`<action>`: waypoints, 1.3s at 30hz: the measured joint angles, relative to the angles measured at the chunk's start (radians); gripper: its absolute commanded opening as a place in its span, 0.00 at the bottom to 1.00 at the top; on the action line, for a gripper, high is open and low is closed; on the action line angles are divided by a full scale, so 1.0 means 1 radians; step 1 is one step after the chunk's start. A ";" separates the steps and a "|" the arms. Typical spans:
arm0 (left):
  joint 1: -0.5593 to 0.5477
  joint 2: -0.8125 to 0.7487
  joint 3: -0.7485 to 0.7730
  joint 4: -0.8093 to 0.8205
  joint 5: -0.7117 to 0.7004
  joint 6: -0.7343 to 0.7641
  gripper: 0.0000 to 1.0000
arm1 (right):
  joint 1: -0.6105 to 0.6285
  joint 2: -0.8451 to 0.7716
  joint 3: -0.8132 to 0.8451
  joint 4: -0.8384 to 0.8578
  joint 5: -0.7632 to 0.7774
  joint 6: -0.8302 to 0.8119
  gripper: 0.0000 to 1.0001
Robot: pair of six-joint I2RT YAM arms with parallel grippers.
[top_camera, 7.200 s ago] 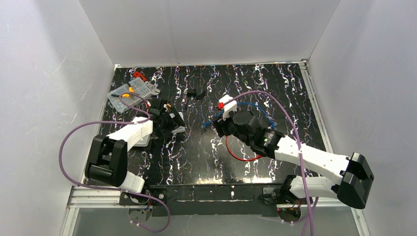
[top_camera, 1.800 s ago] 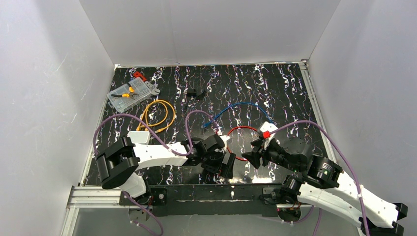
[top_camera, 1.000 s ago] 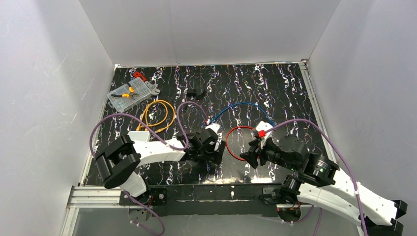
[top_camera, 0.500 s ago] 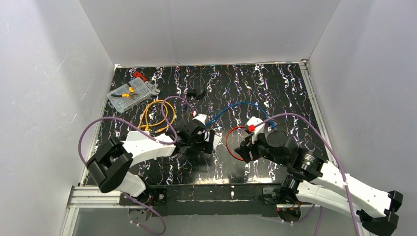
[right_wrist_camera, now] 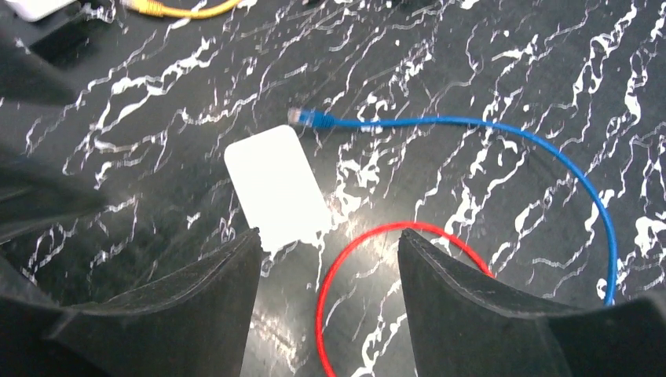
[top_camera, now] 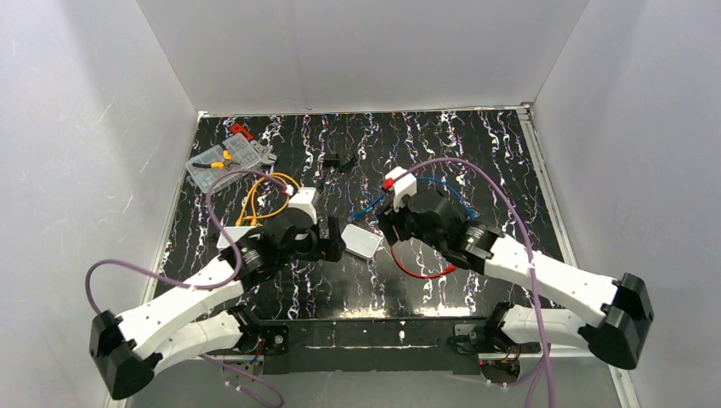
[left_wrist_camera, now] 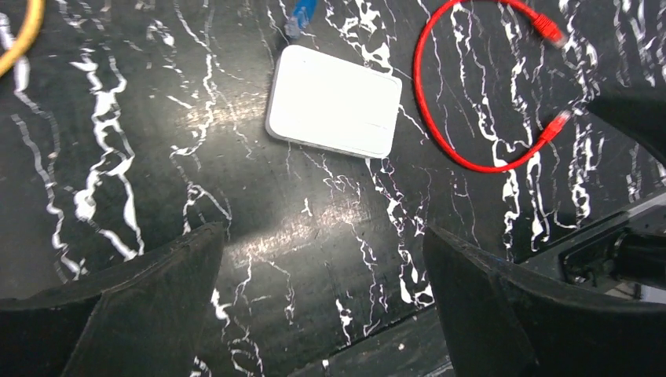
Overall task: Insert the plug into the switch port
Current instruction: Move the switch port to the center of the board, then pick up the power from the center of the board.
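Left claw [left_wrist_camera: 322, 236] has backed off the switch box [left_wrist_camera: 334, 111].

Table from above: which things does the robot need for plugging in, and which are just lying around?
For the job:
flat white box with the port
blue cable, probably, since its plug lies nearest the box

Just lying about:
red cable
yellow cable
clear parts box
small black piece

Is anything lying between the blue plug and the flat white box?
Nothing visible. Only bare table separates the blue plug from the box; the plug lies just off one corner. The red cable curls off the box's opposite end, out of the way.
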 measured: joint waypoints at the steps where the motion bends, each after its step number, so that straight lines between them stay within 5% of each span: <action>1: 0.002 -0.037 0.005 -0.033 -0.010 -0.007 0.98 | -0.009 0.029 0.021 0.009 -0.002 -0.001 0.71; 19: 0.002 -0.422 0.148 -0.415 -0.102 -0.069 0.98 | -0.175 0.602 0.474 0.076 -0.163 -0.034 0.71; 39: 0.002 -0.491 0.134 -0.454 -0.132 -0.014 0.98 | -0.346 1.033 0.771 0.060 -0.178 0.419 0.68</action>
